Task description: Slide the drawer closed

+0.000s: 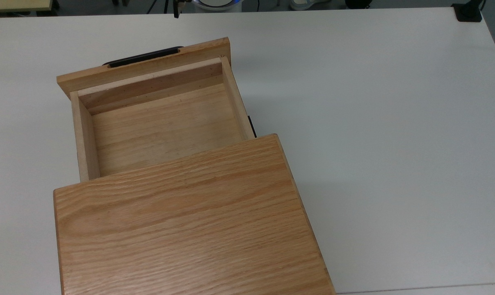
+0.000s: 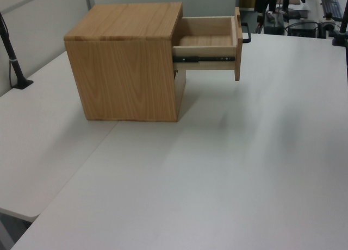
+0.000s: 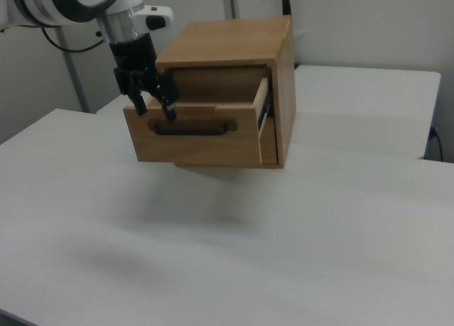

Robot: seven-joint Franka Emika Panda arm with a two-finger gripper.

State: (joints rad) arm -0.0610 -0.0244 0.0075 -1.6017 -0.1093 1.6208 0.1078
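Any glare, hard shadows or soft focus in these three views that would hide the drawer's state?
Top view: even light, soft shadow right of the cabinet, drawer interior sharp and plainly open. Left view: mild softness, faint shadow under the drawer on the table. Right view: softest, a smeared shadow on the table below; the gripper at the front panel, fingers apart, is readable.
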